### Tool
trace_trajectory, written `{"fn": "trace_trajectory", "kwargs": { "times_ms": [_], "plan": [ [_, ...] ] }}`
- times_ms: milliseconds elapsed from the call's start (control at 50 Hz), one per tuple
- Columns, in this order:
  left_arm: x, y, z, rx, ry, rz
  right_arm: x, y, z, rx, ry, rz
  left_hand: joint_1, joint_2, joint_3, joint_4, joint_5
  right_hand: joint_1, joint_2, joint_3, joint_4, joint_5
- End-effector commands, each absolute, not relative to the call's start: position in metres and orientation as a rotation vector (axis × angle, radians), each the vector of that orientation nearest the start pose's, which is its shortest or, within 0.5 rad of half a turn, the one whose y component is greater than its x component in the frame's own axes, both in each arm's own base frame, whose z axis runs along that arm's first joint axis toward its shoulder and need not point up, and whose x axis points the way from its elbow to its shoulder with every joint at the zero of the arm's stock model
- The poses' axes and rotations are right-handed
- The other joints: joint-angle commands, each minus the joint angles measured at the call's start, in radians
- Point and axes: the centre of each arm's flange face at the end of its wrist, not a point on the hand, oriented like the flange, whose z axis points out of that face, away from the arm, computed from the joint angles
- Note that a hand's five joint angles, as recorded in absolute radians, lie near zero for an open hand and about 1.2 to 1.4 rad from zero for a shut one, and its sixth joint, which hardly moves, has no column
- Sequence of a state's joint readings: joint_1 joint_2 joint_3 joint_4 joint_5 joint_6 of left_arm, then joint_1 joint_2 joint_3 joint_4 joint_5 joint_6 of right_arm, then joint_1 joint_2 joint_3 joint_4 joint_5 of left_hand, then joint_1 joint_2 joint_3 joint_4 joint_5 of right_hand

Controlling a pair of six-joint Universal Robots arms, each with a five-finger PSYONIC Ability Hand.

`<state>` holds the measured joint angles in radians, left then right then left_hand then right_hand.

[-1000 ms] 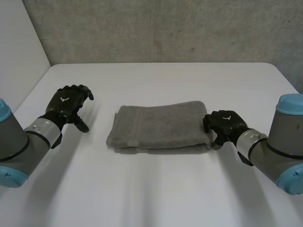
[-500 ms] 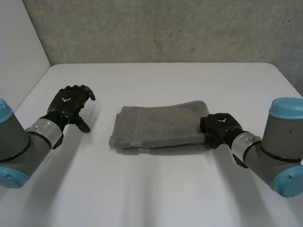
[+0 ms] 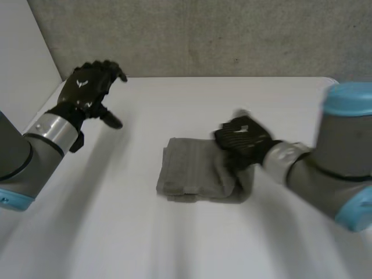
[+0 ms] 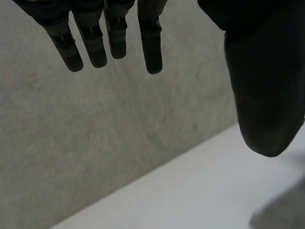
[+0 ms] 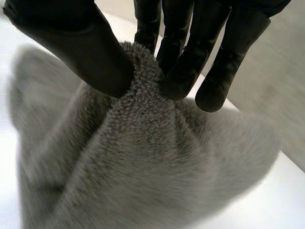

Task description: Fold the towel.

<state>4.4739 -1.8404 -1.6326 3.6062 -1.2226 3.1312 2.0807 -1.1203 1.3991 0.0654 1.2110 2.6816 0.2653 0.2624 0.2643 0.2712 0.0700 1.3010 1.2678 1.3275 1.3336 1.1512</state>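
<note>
white table [image 3: 174,250] stood before a rough grey wall [image 3: 203,35]. grey towel [image 3: 195,174] lay near the table's middle, folded into a compact stack, with its right-side portion lifted off the stack. right hand [image 3: 239,137] was over that lifted portion; in the right wrist view its thumb and fingers [image 5: 183,57] pinched a bunched ridge of the cloth between them, and the rest of the towel hung below. left hand [image 3: 91,86] was raised near the table's far left corner, well apart from the towel, holding nothing; in the left wrist view its fingers [image 4: 112,36] were straight and set apart from the thumb, facing the wall.
</note>
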Motion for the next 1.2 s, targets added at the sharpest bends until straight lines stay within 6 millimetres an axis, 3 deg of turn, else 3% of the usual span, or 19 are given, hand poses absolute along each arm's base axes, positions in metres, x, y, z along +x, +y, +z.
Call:
{"fn": "trace_trajectory", "kwargs": {
  "times_ms": [20,80,100,120,140,160,180,300,340,440,540,580,640,680,900,1080,1120,1200],
  "plan": [
    [-0.257,-0.308,0.27,0.668,2.301,-2.768,0.399,-0.173,0.168,-1.494,1.737,-1.492,-0.017,-0.014,-0.016,-0.022,0.004,0.095,0.128,0.069,0.063,0.07],
    [-0.259,-0.308,0.271,0.665,2.299,-2.774,0.404,-0.173,0.159,-1.499,1.762,-1.496,-0.017,-0.014,-0.016,-0.022,0.004,0.095,0.128,0.069,0.063,0.07],
    [-0.26,-0.308,0.271,0.66,2.298,-2.777,0.406,-0.177,0.152,-1.494,1.8,-1.504,-0.017,-0.014,-0.016,-0.022,0.004,-0.174,-0.141,-0.2,-0.207,-0.199],
    [-0.262,-0.308,0.269,0.654,2.305,-2.771,0.406,-0.181,0.148,-1.488,1.834,-1.519,-0.017,-0.014,-0.016,-0.022,0.004,-0.645,-0.611,-0.671,-0.677,-0.669],
    [-0.262,-0.308,0.269,0.654,2.305,-2.771,0.406,-0.181,0.148,-1.487,1.834,-1.519,-0.017,-0.014,-0.016,-0.022,0.004,-0.649,-0.616,-0.676,-0.682,-0.674],
    [-0.262,-0.309,0.267,0.644,2.315,-2.764,0.404,-0.183,0.147,-1.479,1.861,-1.527,-0.017,-0.014,-0.016,-0.022,0.004,-0.984,-0.95,-1.01,-1.016,-1.008],
    [-0.262,-0.31,0.263,0.634,2.328,-2.75,0.401,-0.186,0.147,-1.467,1.885,-1.536,-0.017,-0.014,-0.016,-0.022,0.004,-1.036,-1.003,-1.063,-1.069,-1.061],
    [-0.265,-0.314,0.25,0.631,2.377,-2.708,0.394,-0.186,0.166,-1.401,1.899,-1.574,-0.017,-0.014,-0.016,-0.022,0.004,-1.072,-1.039,-1.099,-1.105,-1.097],
    [-0.273,-0.312,0.241,0.657,2.415,-2.687,0.379,-0.195,0.186,-1.292,1.923,-1.601,-0.014,-0.011,-0.013,-0.02,0.007,-1.072,-1.039,-1.099,-1.105,-1.097],
    [-0.286,-0.307,0.226,0.698,2.486,-2.647,0.351,-0.218,0.197,-1.159,2.015,-1.62,-0.011,-0.008,-0.01,-0.017,0.01,-1.072,-1.039,-1.099,-1.105,-1.097],
    [-0.297,-0.295,0.207,0.692,2.59,-2.566,0.338,-0.231,0.192,-1.1,2.074,-1.605,-0.011,-0.008,-0.01,-0.017,0.01,-1.069,-1.036,-1.096,-1.102,-1.094],
    [-0.309,-0.277,0.191,0.723,2.695,-2.47,0.331,-0.242,0.184,-1.065,2.12,-1.589,-0.011,-0.008,-0.01,-0.017,0.01,-1.066,-1.033,-1.093,-1.099,-1.091],
    [-0.311,-0.27,0.18,0.73,2.748,-2.404,0.331,-0.245,0.178,-1.056,2.133,-1.571,-0.011,-0.008,-0.01,-0.017,0.01,-1.066,-1.033,-1.093,-1.099,-1.091],
    [-0.311,-0.26,0.159,0.728,2.818,-2.276,0.333,-0.248,0.169,-1.046,2.139,-1.535,-0.008,-0.005,-0.007,-0.014,0.013,-1.069,-1.036,-1.096,-1.102,-1.094],
    [-0.307,-0.255,0.111,0.668,2.905,-2.05,0.333,-0.261,0.139,-1.045,2.208,-1.466,-0.008,-0.005,-0.007,-0.014,0.013,-1.072,-1.039,-1.099,-1.105,-1.097],
    [-0.31,-0.255,0.112,0.681,2.905,-2.054,0.33,-0.263,0.149,-1.029,2.204,-1.483,-0.005,-0.002,-0.004,-0.011,0.016,-1.104,-1.071,-1.131,-1.137,-1.129],
    [-0.312,-0.257,0.119,0.68,2.889,-2.084,0.329,-0.262,0.164,-1.02,2.182,-1.521,-0.005,-0.002,-0.004,-0.011,0.016,-1.126,-1.093,-1.153,-1.159,-1.151],
    [-0.315,-0.262,0.158,0.692,2.803,-2.213,0.328,-0.261,0.183,-0.999,2.149,-1.58,-0.008,-0.005,-0.007,-0.014,0.013,-1.126,-1.093,-1.153,-1.159,-1.151]
  ]
}}
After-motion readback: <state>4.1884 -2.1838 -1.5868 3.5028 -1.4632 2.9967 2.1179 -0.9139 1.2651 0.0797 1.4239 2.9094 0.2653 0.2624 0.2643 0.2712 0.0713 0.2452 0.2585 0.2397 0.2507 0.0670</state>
